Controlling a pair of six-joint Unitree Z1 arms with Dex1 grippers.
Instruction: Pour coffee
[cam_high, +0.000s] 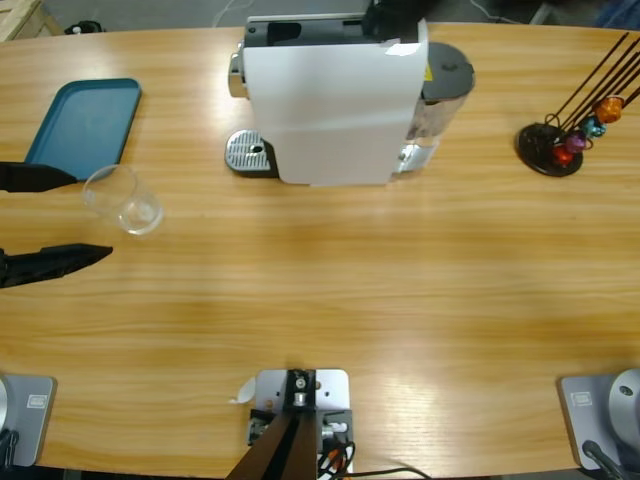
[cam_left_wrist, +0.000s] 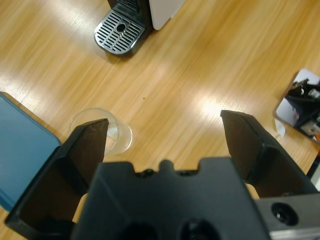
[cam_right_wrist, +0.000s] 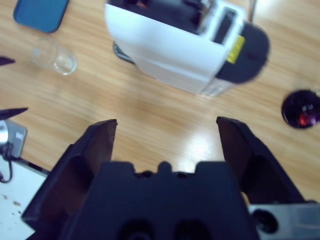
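Clear glass cup (cam_high: 123, 199), wooden table (cam_high: 400, 290)

Wooden table (cam_high: 330, 280): teal tray (cam_high: 83, 121), glass (cam_high: 124, 200), coffee machine (cam_high: 335, 100), capsule stand (cam_high: 550, 148).

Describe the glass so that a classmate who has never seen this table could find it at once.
Start at the white coffee machine at the table's far edge and move left to the blue tray. The glass stands just beside the tray's near corner, just beyond the left gripper's open jaws. It alone is clear and empty.

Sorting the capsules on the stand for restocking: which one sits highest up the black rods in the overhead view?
The orange capsule, at the upper right of the capsule stand. The blue, purple and red ones sit lower, nearer the base.
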